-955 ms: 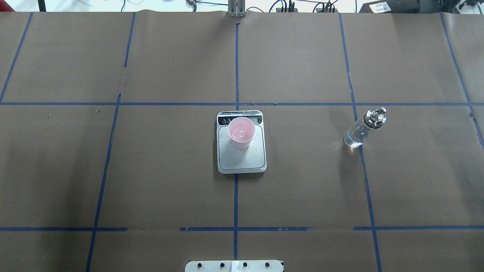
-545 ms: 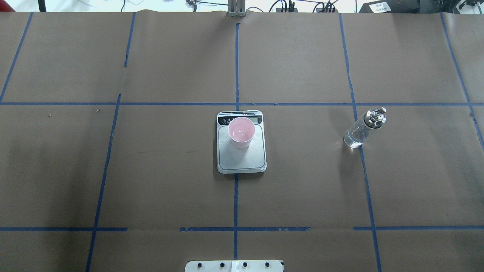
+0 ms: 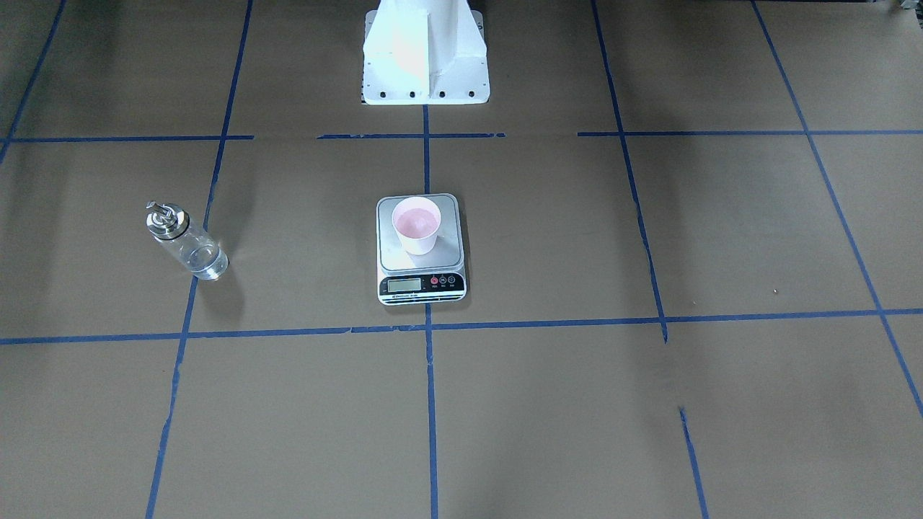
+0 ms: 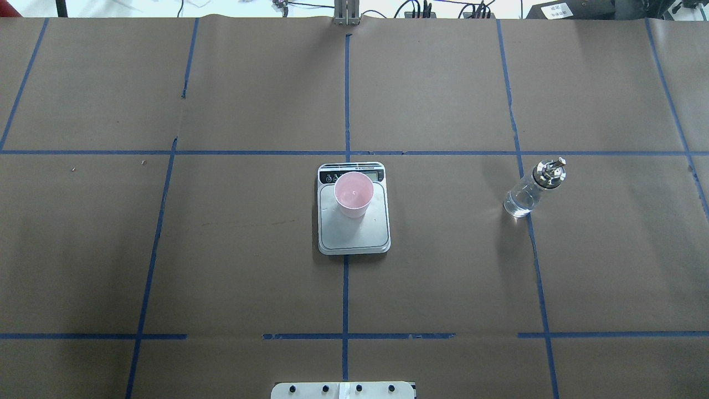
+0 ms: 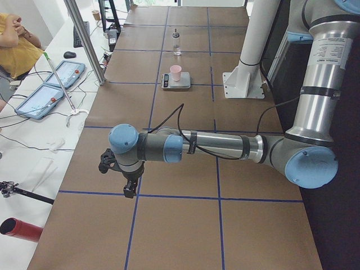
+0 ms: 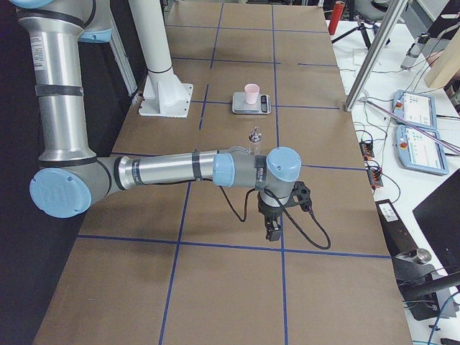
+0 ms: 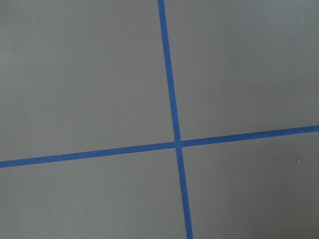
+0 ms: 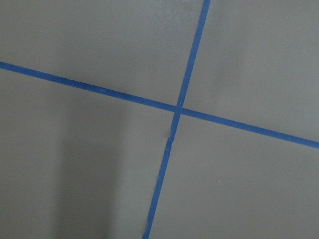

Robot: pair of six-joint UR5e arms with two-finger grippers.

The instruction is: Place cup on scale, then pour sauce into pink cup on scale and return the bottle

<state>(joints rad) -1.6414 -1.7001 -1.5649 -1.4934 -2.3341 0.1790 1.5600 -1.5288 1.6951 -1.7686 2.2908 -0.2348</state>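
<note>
Left gripper (image 5: 130, 190): hangs fingers-down well above the table (image 4: 249, 266) and holds nothing. It shows only in the left side view, so finger spacing cannot be told. Its wrist camera shows only a crossing of blue tape (image 7: 175, 144).

Right gripper (image 6: 272, 231): same posture, holds nothing, finger spacing cannot be told.

Bottle (image 4: 529, 191): stands upright with its long axis vertical and its silver spout cap on top. It is a short way beyond the right gripper and farthest from the left gripper. The sauce (image 3: 205, 263) sits in its lower part.

Cup (image 4: 353, 194): upright, mouth up, on the platform of the scale (image 4: 353, 235). Both are well apart from each gripper, roughly midway between them. The scale's display strip faces away from the robot.
</note>
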